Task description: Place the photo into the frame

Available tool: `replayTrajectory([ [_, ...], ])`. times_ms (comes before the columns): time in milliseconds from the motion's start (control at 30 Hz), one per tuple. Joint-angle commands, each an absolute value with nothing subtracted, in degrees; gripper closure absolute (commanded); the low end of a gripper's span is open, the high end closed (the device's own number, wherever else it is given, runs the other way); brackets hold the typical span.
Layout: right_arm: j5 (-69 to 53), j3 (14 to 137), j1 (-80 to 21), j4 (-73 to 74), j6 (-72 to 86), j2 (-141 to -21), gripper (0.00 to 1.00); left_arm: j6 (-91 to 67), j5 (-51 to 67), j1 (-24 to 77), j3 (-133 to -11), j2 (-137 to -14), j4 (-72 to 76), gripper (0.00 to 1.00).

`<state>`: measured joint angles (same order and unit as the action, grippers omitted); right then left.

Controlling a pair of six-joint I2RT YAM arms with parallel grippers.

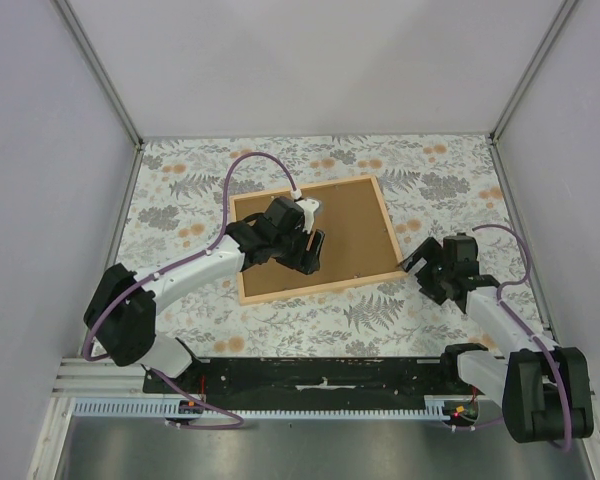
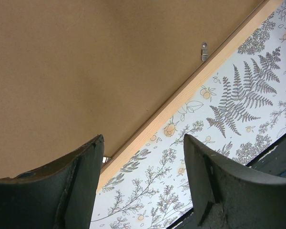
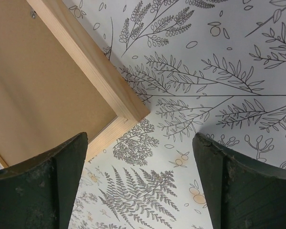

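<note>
Item 1: the frame (image 1: 320,286) lies flat, back side up, on the floral tablecloth (image 1: 180,190), with the brown backing board (image 1: 355,225) seated inside its wooden rim.

Item 2: the left gripper (image 1: 315,250) hangs over the frame's near-left part with its fingers spread apart, gripping nothing. In the left wrist view the gripper (image 2: 143,143) straddles the near rail of the frame (image 2: 181,98). The rail runs diagonally through the gap, so one finger is over the board (image 2: 86,71) and the other over the cloth (image 2: 238,105). A small metal tab (image 2: 204,51) sits on the board against the rail's inner edge, ahead of the fingertips. Contact between tips and surface cannot be judged.

Item 3: the right gripper (image 1: 417,268) stands just beside the frame's near-right corner, fingers wide apart and empty. From its wrist camera the gripper (image 3: 140,140) has the frame corner (image 3: 128,112) just ahead of one fingertip (inside the gap, towards that side). The other finger is over bare cloth (image 3: 205,71).
</note>
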<state>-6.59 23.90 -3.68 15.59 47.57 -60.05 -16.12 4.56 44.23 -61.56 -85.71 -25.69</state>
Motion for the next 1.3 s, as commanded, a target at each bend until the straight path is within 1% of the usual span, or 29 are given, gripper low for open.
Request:
replayTrajectory([
  [0, -7.8, 23.6, -3.2, 12.7, 48.0, -61.4, 0.02, -14.3, 3.7, 44.5, -63.8, -85.6, -25.8, 0.27],
  [267, -8.5, 23.4, -3.1, 12.9, 48.4, -60.6, 0.02, -14.7, 4.1, 44.4, -64.3, -86.2, -25.5, 0.27],
  [400, -10.5, 23.6, -3.1, 11.1, 48.7, -63.4, 0.03, -15.0, 4.8, 44.5, -64.5, -87.3, -25.1, 0.28],
  [500, -11.7, 23.4, -3.3, 9.7, 49.3, -65.2, 0.07, -15.2, 5.3, 44.4, -64.3, -87.7, -25.0, 0.29],
  [600, -11.6, 23.5, -3.4, 8.7, 49.3, -66.3, 0.15, -15.1, 5.2, 44.6, -64.6, -88.9, -24.8, 0.3],
  [900, -9.1, 29.5, -3.5, 11.7, 44.9, -72.9, 0.36, -14.6, 5.4, 45.3, -66.6, -92.9, -24.8, 0.31],
  [1033, -9.6, 30.0, -3.6, 11.3, 43.1, -75.8, 0.39, -12.7, 5.4, 45.6, -68.0, -94.7, -25.2, 0.32],
  [1167, -9.1, 32.6, -3.6, 13.6, 40.2, -78.0, 0.39, -8.3, 4.9, 46.8, -71.2, -97.6, -27.1, 0.32],
  [1267, -9.1, 35.8, -3.7, 16.3, 37.8, -80.6, 0.44, -3.9, 4.4, 47.8, -74.5, -100.5, -29.5, 0.32],
])
